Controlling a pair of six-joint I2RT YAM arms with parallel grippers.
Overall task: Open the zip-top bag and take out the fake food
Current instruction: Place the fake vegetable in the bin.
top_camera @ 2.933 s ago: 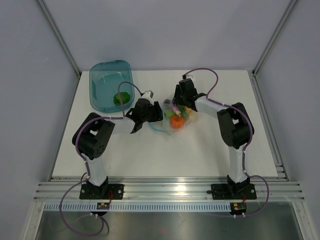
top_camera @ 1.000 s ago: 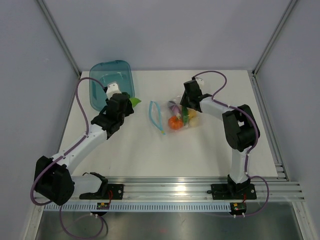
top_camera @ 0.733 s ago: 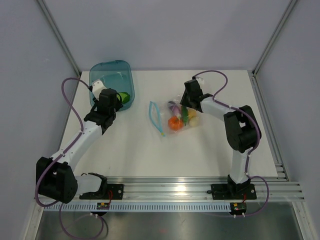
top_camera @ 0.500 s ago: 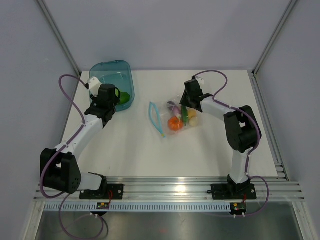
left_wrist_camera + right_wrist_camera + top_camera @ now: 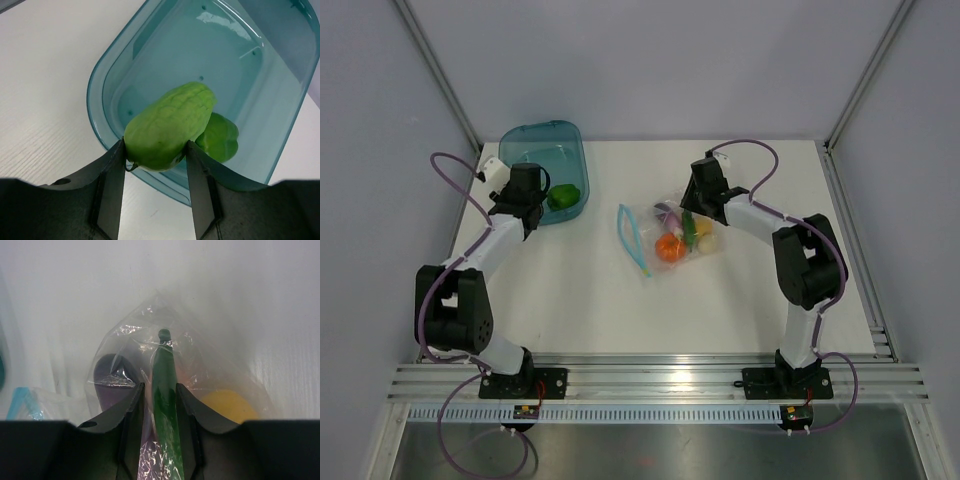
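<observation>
Moved: left arm, swung from mid-tabletop (image 5: 720, 300) to teal tub (image 5: 280, 100). Left wrist view alone: left fingers (image 5: 107, 185) pinch green pod (image 5: 170, 125) over tub's near rim; green pepper (image 5: 220, 142) inside. Right wrist view alone: right fingers (image 5: 131, 425) nip zip-top bag (image 5: 130, 340) around a dark green piece (image 5: 164, 385). Bag centre-right; bare tabletop in front.

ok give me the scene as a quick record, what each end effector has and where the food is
left end effector: shut on green pod, over teal tub
right end effector: shut on zip-top bag and the dark green piece inside it
in tub: green pepper
in bag: orange tomato, yellow lemon, purple eggplant
zip strip: parted, mouth open
</observation>
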